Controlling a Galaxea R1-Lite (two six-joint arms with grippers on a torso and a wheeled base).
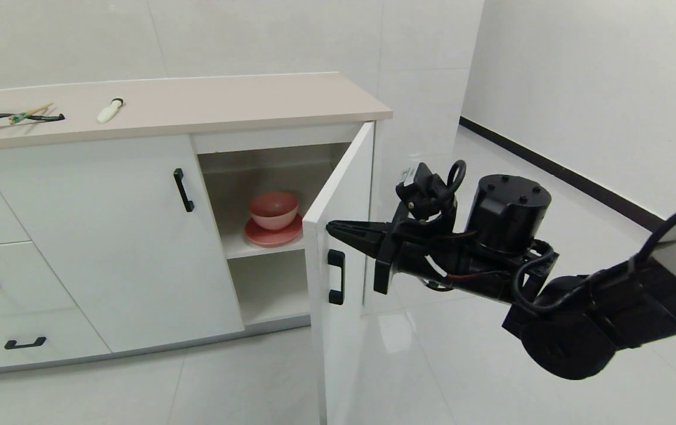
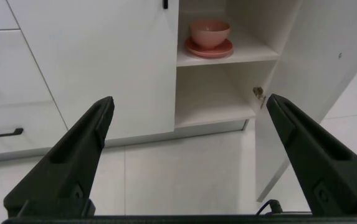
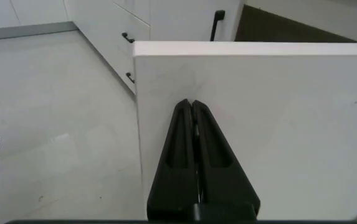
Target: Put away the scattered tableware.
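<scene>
Kitchen: white base cabinets (image 1: 78, 236) with black bar handles (image 1: 183, 190), beige flat countertop (image 1: 226, 100), glossy white wall tiles (image 1: 255, 35), pink round bowl (image 1: 273, 208) on pink plate (image 1: 267, 238) shelved inside.

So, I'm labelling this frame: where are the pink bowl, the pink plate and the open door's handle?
pink bowl (image 1: 273, 211), head view, its outer side.
pink plate (image 1: 264, 239), head view, front rim.
door handle (image 1: 335, 254), head view, upper end.

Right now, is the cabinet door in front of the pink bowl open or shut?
Open: the right cabinet door stands swung out, exposing the pink bowl on its plate inside.
</scene>
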